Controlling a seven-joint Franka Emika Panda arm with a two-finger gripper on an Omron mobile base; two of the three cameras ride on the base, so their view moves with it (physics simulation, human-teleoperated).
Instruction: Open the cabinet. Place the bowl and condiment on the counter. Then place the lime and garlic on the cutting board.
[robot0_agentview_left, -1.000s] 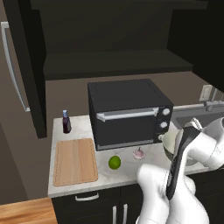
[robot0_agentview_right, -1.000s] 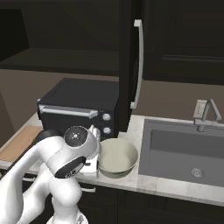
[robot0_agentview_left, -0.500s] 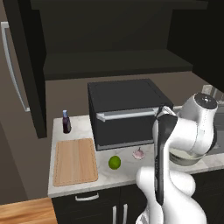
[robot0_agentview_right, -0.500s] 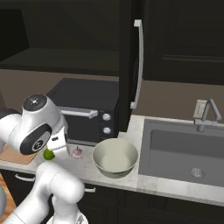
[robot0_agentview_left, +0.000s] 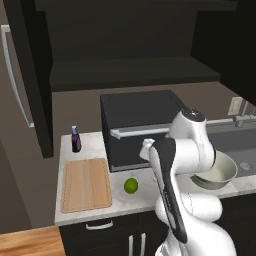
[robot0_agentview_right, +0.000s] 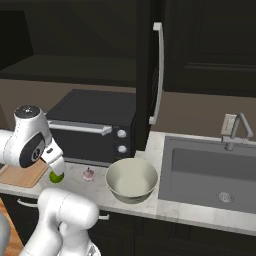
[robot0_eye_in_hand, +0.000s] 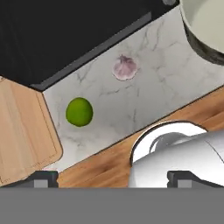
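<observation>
Worktop (robot0_eye_in_hand: 148, 83): white marble look, grey veining. Lime (robot0_eye_in_hand: 79, 112): bright green. Garlic (robot0_eye_in_hand: 125, 68): pinkish-white, ribbed. Cutting board (robot0_eye_in_hand: 24, 131): light brown wood grain. Bowl (robot0_agentview_right: 131, 179): cream-white. Condiment (robot0_agentview_left: 76, 139): dark purple, pale cap. Cabinet (robot0_agentview_right: 150, 75): black, silver bar handles. Oven (robot0_agentview_left: 137, 125): black.

White marble tabletop (robot0_eye_in_hand: 153, 92) below the wide-apart fingers (robot0_eye_in_hand: 43, 178), lime (robot0_eye_in_hand: 79, 112) beyond the left-hand finger in the hand view, cutting board (robot0_eye_in_hand: 22, 131) just left of it, garlic (robot0_eye_in_hand: 125, 68) farther out, bowl (robot0_eye_in_hand: 205, 26) far right, toaster oven (robot0_agentview_left: 142, 127) behind, condiment bottle (robot0_agentview_left: 76, 139) past the board
</observation>
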